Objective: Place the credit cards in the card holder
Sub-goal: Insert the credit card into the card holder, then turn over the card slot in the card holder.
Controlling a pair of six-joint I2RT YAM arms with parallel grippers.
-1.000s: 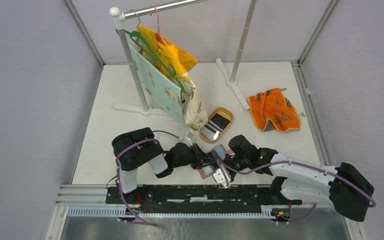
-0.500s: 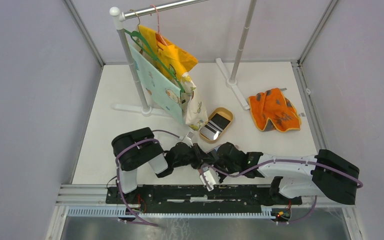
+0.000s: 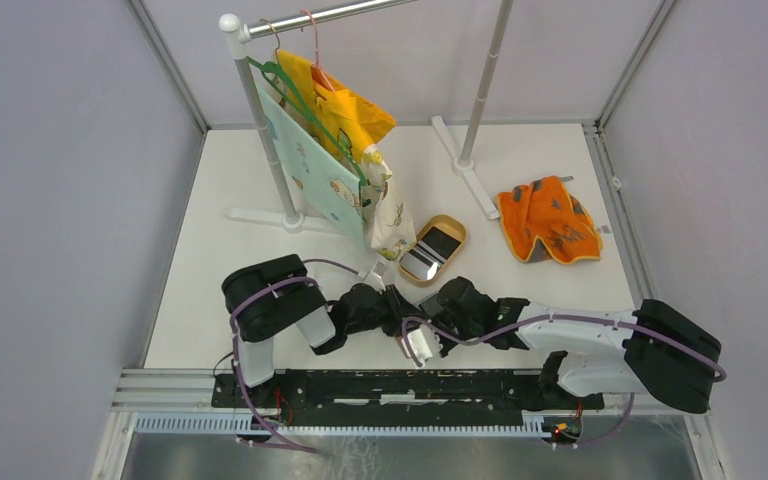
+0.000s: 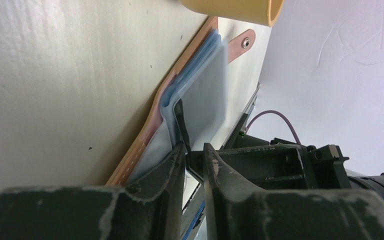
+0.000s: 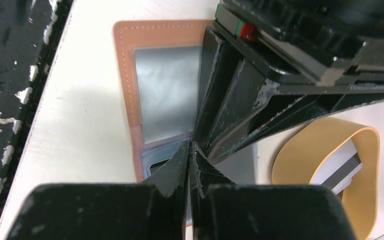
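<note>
The card holder [image 5: 125,75], brown with grey-blue sleeves [image 4: 202,95], lies open on the table near the front edge. In the top view both grippers cover it almost fully. My left gripper [image 4: 194,147] comes down on its middle, jaws a narrow gap apart, one finger resting on a sleeve. My right gripper [image 5: 190,146] is shut. Its tips [image 4: 181,122] sit at the sleeves' edge, right against the left gripper's fingers [image 5: 220,90]. I see no card in either gripper. The credit cards [image 3: 430,252], pale and dark, lie in the tan dish [image 3: 453,226] just behind.
A clothes rack [image 3: 260,120] with hung cloths [image 3: 335,140] stands at the back left, and its second foot [image 3: 475,185] is at the back centre. An orange cloth [image 3: 548,222] lies at the right. The black rail [image 3: 380,385] runs along the near edge.
My right arm swung left and its gripper turned and came lower over the card holder beside the left gripper, hiding the holder from above. Its jaws closed fully. The left arm hardly moved.
</note>
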